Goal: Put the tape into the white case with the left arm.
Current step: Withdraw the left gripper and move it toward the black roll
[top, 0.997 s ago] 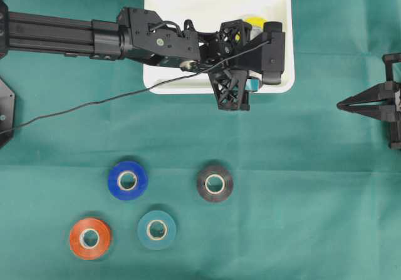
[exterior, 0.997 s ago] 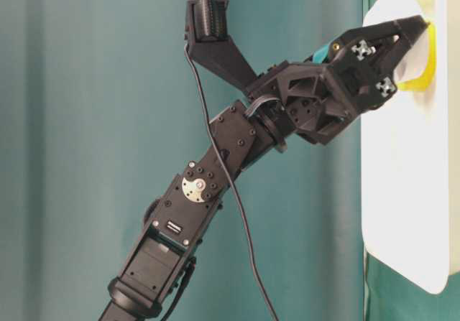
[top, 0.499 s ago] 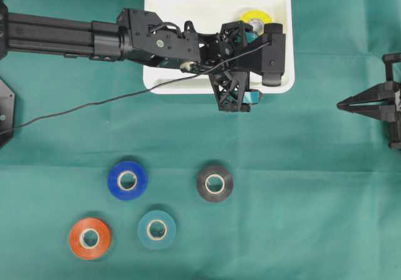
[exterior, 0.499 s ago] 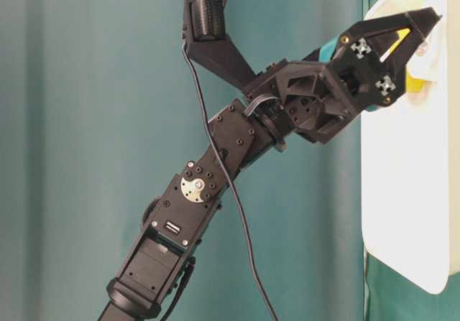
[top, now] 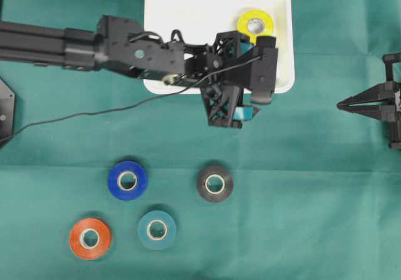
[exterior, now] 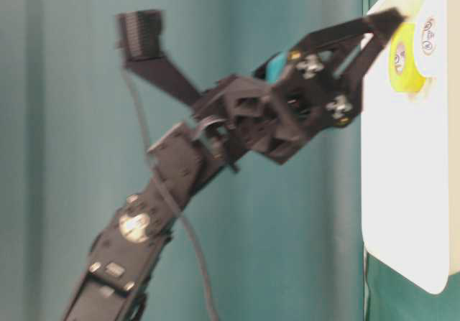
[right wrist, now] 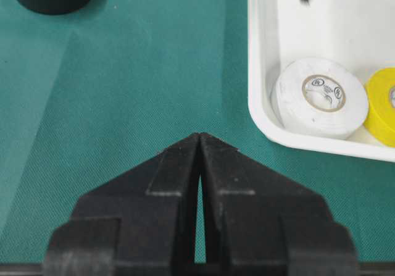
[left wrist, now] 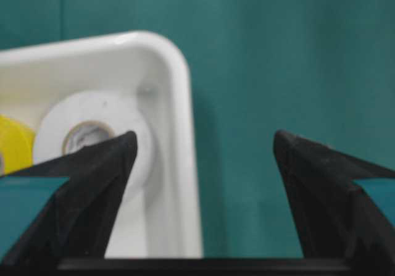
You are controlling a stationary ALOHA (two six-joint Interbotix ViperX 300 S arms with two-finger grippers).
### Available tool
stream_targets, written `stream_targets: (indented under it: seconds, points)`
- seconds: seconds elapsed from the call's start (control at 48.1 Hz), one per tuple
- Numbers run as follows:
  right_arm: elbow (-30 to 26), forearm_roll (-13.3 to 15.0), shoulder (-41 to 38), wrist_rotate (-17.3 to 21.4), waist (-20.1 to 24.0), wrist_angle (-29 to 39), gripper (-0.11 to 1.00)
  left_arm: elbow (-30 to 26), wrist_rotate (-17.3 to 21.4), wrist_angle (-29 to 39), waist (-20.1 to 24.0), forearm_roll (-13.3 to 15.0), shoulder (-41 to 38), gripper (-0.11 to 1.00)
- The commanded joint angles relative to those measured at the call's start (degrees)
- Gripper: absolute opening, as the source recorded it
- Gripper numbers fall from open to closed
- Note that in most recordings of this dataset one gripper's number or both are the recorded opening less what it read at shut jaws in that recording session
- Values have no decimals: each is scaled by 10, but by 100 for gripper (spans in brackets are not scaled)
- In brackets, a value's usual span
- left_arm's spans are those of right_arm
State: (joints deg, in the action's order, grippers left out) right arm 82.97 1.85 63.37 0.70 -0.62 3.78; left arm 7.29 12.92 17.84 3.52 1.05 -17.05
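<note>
- No writing can be read: the white roll (right wrist: pixel 320 97) carries small round marks on its core, too small to make out.
- The white case (top: pixel 188 7) lies at the far edge of the green worktop (top: pixel 301 186), near the middle, its long axis running left to right along that edge.
- The yellow tape (top: pixel 255 24) lies flat in the case's right half, hole upward, near the far rim; the white roll sits just beside it in a case corner.
- The left gripper (left wrist: pixel 203 158) is spread wide and holds nothing; its fingers (left wrist: pixel 92 177) bear teal strips, one over the case, the other over bare cloth outside the rim.
- The left arm (top: pixel 138 48) reaches in from the left edge across the case's near rim.
- The right gripper (right wrist: pixel 200 141) is pressed together, empty, at the right edge.
- The case's left half lies bare.
- Blue tape (top: pixel 127 180), black tape (top: pixel 215 183), orange tape (top: pixel 90 238) and teal tape (top: pixel 156 229) lie flat toward the near edge, apart from one another.
</note>
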Motion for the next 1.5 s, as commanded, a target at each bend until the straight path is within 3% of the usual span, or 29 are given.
stream_targets:
  seconds: [0.0,0.499,1.163,1.475]
  points:
    - [-6,1,-3,1,0,-4,-9,3,-1,-2,-9,2,41,89]
    - [-6,0,-4,1,0,-4,-9,41,-1,9,-25,2,77,89]
    - [-6,0,-4,1,0,-5,-9,252,-1,3,-25,2,240,89]
    - [-6,0,-4,1,0,-5,-9,344,1,-61,-26,3,301,89]
